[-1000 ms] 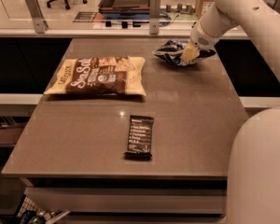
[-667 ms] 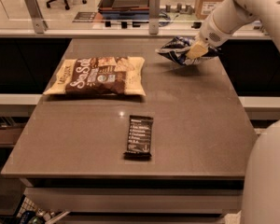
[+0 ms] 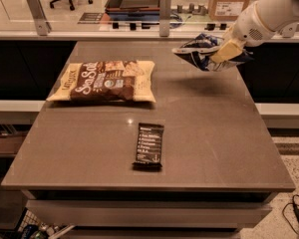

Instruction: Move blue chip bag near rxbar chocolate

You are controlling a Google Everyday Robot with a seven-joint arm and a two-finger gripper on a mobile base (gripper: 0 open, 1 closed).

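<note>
Camera view shows claw [image 3: 224, 51] seemingly clamped on blue chip bag [image 3: 195, 51], held above table [image 3: 209, 128].

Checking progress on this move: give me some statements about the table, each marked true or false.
1. The gripper is shut on the blue chip bag over the far right of the table. True.
2. The blue chip bag lies beside the rxbar chocolate. False: they are well apart; the bar lies near the front edge.
3. The Sea Salt bag lies flat at the left. True.
4. The rxbar chocolate rests on the Sea Salt bag. False: it lies apart on bare table.
</note>
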